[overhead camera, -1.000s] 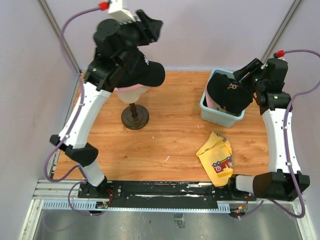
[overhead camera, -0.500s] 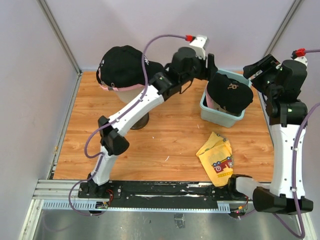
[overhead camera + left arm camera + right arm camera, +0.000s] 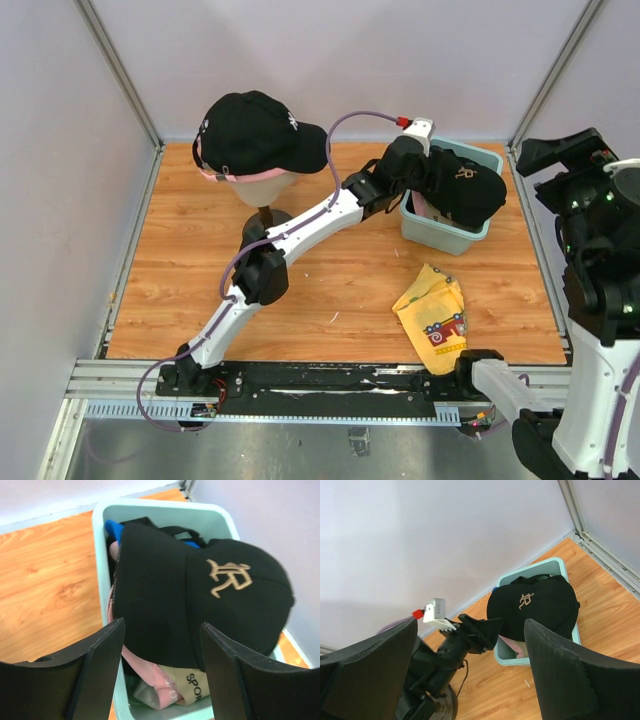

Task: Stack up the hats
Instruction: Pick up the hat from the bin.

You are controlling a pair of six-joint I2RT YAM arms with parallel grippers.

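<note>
Left pincer [image 3: 162,630]: jaws partly open, nothing held. It hangs over the gold-logo cap [image 3: 200,595], one finger near the cap's 9 o'clock edge and the other over the crown. Contact: cannot tell.

That cap lies topmost in the bin [image 3: 165,510], at 2 o'clock on the table [image 3: 170,260]. Beneath it are the blue cap [image 3: 112,527] at 11 o'clock, and the pink cap [image 3: 150,680] and tan cap [image 3: 185,682] at 6 o'clock.

Right pincer [image 3: 470,625]: jaws wide, empty, raised off the table's 3 o'clock side, well apart from the bin.

Risks, as judged:
- A deep bite may pinch the pink cap too and drag two out.
- The brim may catch the bin wall and tip or lift the bin.
- A shallow bite on the soft crown may slip.

Count:
- Black caps: 2. One is in the bin. The white-logo black cap [image 3: 255,130] sits on the head [image 3: 262,186] at 10 o'clock, with a pink edge beneath it, possibly another cap.
- Blue 1, pink 1 certain, tan 1.
- Bin 1, head 1.
- Yellow cloth [image 3: 435,315] 1, at 5 o'clock.
</note>
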